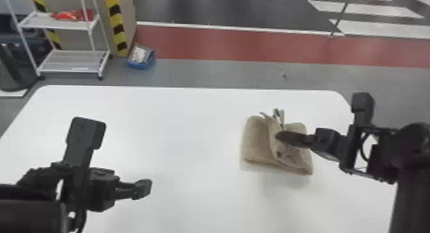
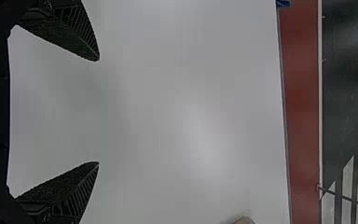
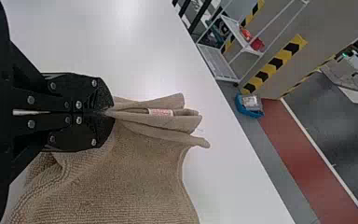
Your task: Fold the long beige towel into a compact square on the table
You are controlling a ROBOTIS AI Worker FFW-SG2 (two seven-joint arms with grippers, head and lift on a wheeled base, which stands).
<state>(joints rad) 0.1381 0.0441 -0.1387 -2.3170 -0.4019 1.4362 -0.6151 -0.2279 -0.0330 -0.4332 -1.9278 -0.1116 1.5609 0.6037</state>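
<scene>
Blue bin (image 1: 137, 66) with whitish contents (image 1: 139, 54) on floor (image 1: 208, 75)

The towel (image 1: 256, 142) is plain beige, the worktop (image 1: 176, 126) white, the left end effector (image 1: 143, 188) and right end effector (image 1: 286, 137) black. In the head view's upper left, a rack (image 1: 57, 23) is white, warning bands (image 1: 114, 21) run diagonally yellow and black, and a bin (image 1: 137, 66) is blue; white stripes (image 1: 377, 29) cross dark grey ground, upper right.
</scene>
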